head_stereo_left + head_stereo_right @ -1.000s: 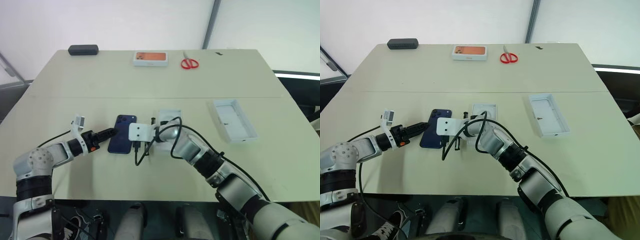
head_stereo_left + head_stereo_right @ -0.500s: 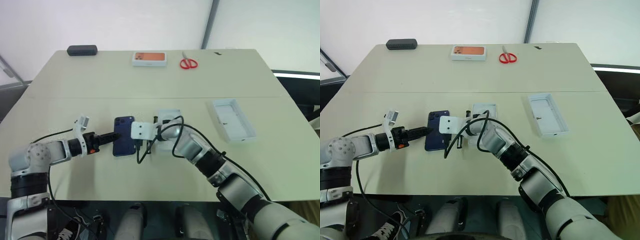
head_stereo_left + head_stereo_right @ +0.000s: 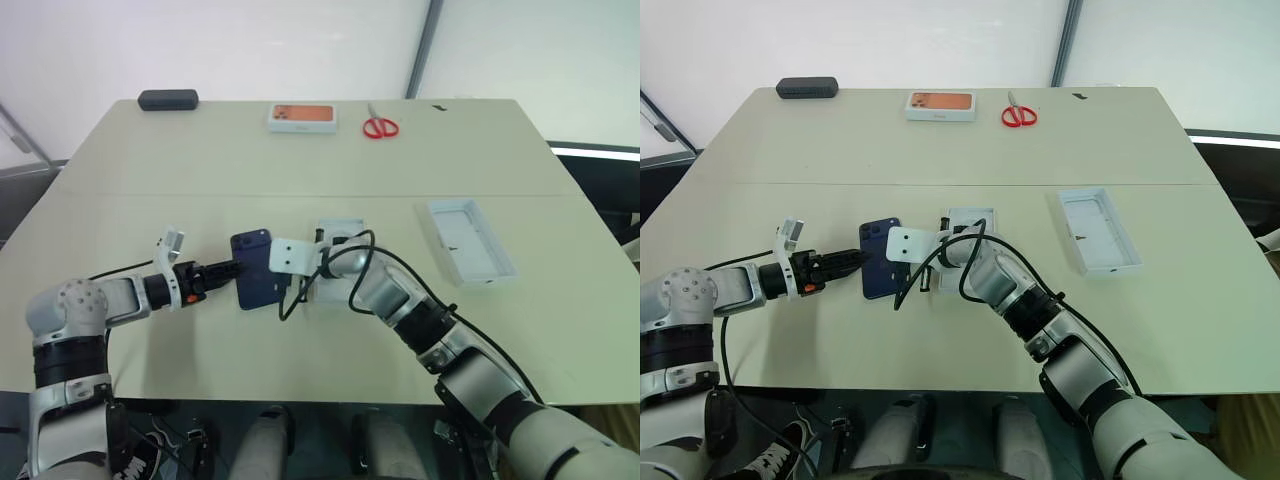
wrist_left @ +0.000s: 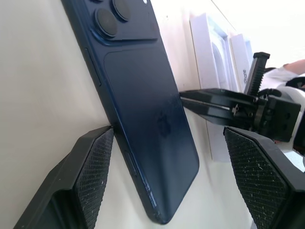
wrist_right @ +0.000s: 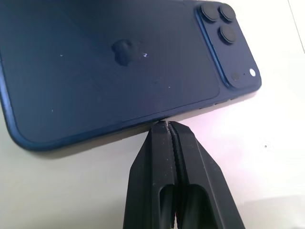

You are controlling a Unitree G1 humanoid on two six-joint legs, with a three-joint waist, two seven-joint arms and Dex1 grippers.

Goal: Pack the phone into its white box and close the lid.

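The phone [image 3: 256, 281] lies back-up at centre-left of the frame, beside the white box [image 3: 338, 262]; the left gripper [image 4: 167, 186] spreads wide around it, the right gripper [image 5: 167, 130], pinched empty, noses its edge; lift that edge gently, then clamp squarely.

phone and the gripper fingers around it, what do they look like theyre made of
The phone: likely glass, smooth and glossy navy back that catches soft reflections, with a slightly shinier edge band, perhaps metal. Left gripper fingers: matte black, probably rubber or plastic, with fine cross-hatched pads. Right gripper: plain black, likely plastic.
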